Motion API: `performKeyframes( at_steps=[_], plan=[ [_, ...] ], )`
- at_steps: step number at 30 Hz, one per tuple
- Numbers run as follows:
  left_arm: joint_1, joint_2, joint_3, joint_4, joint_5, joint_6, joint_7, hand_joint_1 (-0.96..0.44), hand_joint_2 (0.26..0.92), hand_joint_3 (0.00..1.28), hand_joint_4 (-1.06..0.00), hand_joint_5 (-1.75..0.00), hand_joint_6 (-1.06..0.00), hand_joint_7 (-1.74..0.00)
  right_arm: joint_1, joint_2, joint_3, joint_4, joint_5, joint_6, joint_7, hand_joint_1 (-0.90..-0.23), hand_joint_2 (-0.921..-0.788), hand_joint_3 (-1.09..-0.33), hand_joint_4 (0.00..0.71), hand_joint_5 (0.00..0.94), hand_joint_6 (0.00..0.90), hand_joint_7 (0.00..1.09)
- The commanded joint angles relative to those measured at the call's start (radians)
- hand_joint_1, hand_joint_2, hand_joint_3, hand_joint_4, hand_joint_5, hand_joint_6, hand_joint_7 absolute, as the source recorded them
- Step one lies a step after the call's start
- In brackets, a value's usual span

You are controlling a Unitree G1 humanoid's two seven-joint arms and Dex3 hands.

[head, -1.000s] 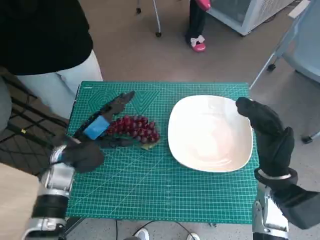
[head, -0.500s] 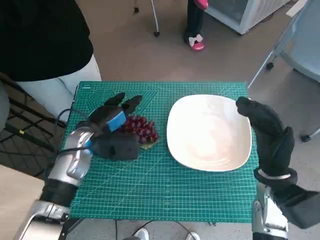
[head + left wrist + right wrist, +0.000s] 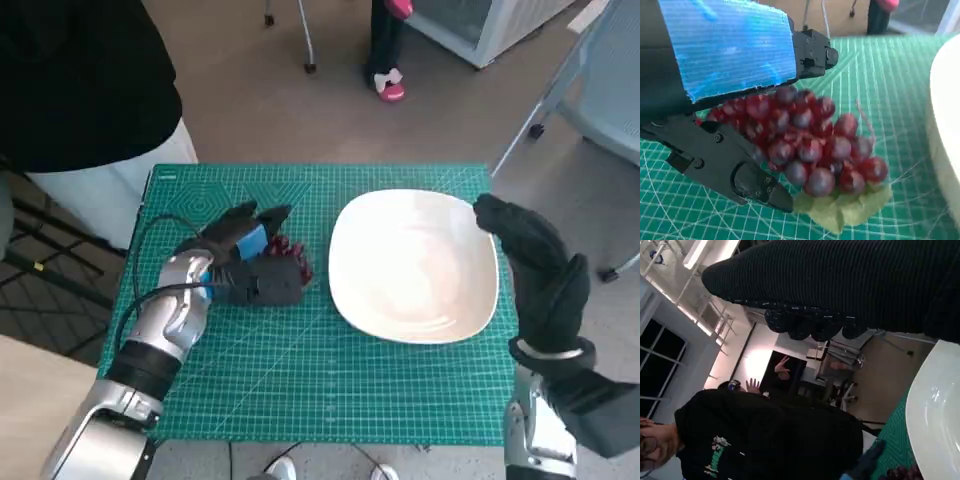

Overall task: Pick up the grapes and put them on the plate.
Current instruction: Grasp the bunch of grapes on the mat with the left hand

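Grapes (image 3: 810,145), loose red bunch on mat beside plate (image 3: 345,290); left hand (image 3: 240,265) fingers straddling, grip unconfirmed; right hand (image 3: 535,270) empty at plate edge; risk: berries shedding, bunch slipping.

Head view: left hand (image 3: 245,262) covers most of the grapes (image 3: 290,258). Right wrist view: plate (image 3: 935,410) cut by frame edge; right hand's fingers visible.
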Motion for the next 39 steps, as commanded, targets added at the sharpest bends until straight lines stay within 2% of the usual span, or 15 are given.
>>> performKeyframes(
  at_steps=[1, 10, 20, 39],
  plan=[
    [-0.051, -0.013, -0.037, 0.074, 0.005, -0.016, 0.04, -0.04, 0.706, 0.01, 0.0, 0.0, -0.15, -0.01, 0.02, 0.002, -0.002, 0.012, 0.003, 0.01, 0.001, -0.616, -0.921, -0.851, 0.431, 0.001, 0.134, 0.27],
    [-0.108, -0.044, -0.094, 0.242, 0.003, -0.045, 0.097, -0.05, 0.717, 0.01, -0.02, 0.0, -0.18, -0.01, 0.02, -0.002, -0.004, 0.013, -0.001, 0.008, 0.0, -0.615, -0.921, -0.853, 0.43, 0.0, 0.134, 0.27],
    [-0.155, -0.091, -0.113, 0.422, -0.026, -0.058, 0.107, -0.03, 0.733, 0.01, -0.02, 0.0, -0.2, -0.01, 0.023, -0.004, -0.004, 0.008, -0.001, 0.014, -0.001, -0.614, -0.921, -0.854, 0.432, 0.001, 0.134, 0.27],
    [-0.186, -0.121, -0.162, 0.534, -0.022, -0.074, 0.107, 0.06, 0.765, 0.01, -0.08, -0.01, -0.26, -0.01, 0.014, -0.006, -0.006, 0.027, -0.004, 0.008, 0.002, -0.615, -0.921, -0.853, 0.433, 0.001, 0.136, 0.26]
  ],
)
